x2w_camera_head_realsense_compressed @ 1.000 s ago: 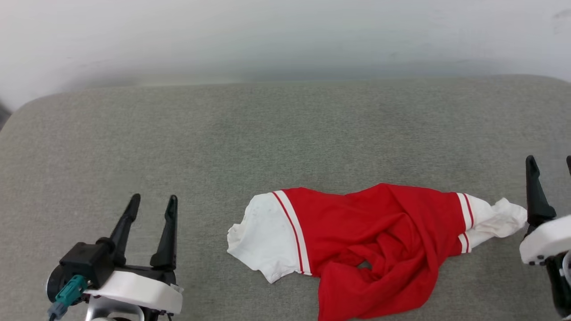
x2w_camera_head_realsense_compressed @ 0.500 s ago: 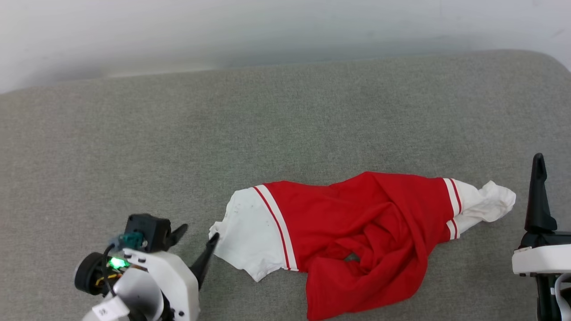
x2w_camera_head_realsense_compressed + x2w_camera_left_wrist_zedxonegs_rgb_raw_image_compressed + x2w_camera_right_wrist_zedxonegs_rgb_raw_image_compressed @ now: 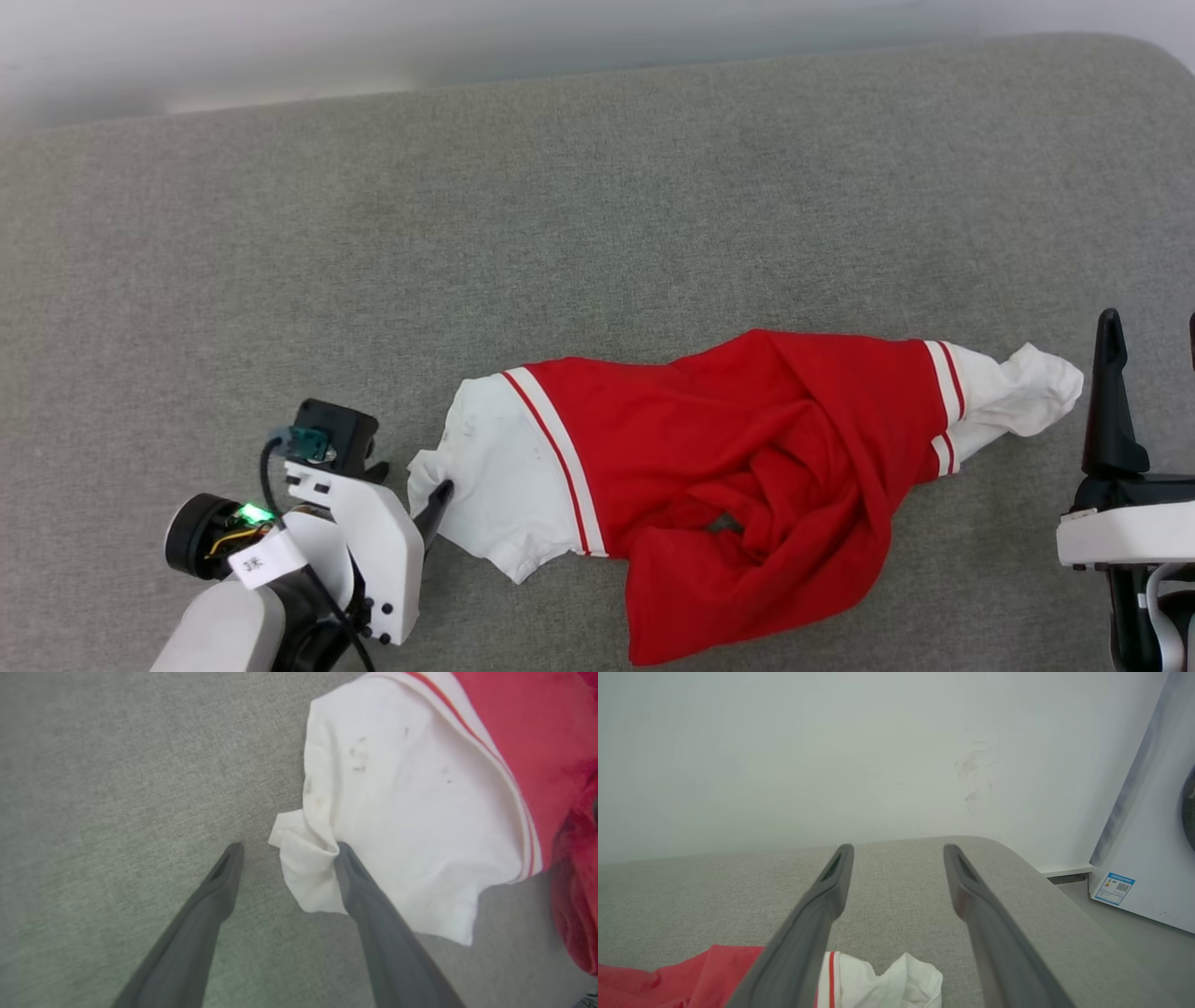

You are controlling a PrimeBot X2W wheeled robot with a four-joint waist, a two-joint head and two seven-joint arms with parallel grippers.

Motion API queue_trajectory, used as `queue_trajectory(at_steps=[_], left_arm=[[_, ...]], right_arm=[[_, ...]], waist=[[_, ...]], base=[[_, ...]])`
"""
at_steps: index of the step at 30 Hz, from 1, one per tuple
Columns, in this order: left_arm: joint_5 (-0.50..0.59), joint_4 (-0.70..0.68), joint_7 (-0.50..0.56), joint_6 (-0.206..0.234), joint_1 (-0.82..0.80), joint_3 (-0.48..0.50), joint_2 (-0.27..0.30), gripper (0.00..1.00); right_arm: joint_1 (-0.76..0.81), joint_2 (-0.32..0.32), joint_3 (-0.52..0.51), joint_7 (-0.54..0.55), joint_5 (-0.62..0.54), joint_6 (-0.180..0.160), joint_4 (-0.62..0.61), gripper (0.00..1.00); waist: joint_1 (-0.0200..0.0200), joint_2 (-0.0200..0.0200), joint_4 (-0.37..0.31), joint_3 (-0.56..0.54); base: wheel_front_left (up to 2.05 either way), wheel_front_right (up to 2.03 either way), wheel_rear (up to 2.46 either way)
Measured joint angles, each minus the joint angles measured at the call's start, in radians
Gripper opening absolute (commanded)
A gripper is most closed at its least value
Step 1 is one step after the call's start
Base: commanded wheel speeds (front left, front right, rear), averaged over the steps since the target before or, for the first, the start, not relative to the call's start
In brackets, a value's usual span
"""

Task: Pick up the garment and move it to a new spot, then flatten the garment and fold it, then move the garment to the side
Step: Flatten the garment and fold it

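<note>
Left end effector (image 3: pixel 288 847) sat open astride limp jersey T-shirt (image 3: pixel 747 439) sleeve cuff (image 3: pixel 303 872), decent pinch point; right end effector (image 3: pixel 899 849) open too.

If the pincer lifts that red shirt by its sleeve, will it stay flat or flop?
Probably flop: the garment lies crumpled in soft folds, so it would likely hang limp. It looks thin and light; the white sleeve curls against the open left pincer. Pushing would likely bunch it.
</note>
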Motion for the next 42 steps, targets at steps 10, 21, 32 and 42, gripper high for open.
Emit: queue_trajectory(at_steps=[10, 21, 32, 42], left_arm=[[0.018, 0.106, -0.011, -0.010, -0.059, -0.035, -0.003, 0.15], [0.006, 0.143, -0.186, 0.033, -0.027, 0.045, 0.004, 0.00], [-0.072, -0.115, -0.270, 0.047, 0.064, 0.153, 0.038, 0.00], [-0.089, -0.373, -0.215, 0.058, 0.105, 0.137, 0.053, 0.00]], right_arm=[[-0.011, 0.004, 0.005, 0.000, -0.004, 0.000, 0.014, 1.00], [-0.003, -0.008, 0.034, 0.055, -0.028, 0.000, 0.028, 1.00], [0.031, -0.149, 0.109, 0.508, 0.015, 0.000, 0.045, 1.00], [-0.101, -0.298, 0.174, 1.032, 0.107, 0.000, 0.037, 1.00]], waist=[[-0.0001, 0.0000, -0.005, 0.038], [0.0000, 0.0000, 0.017, -0.023], [-0.0001, 0.0000, 0.075, -0.083], [0.0000, 0.0000, 0.134, -0.035]], base=[[0.00, 0.00, 0.00], [0.00, 0.00, 0.00], [0.00, 0.00, 0.00], [0.00, 0.00, 0.00]])
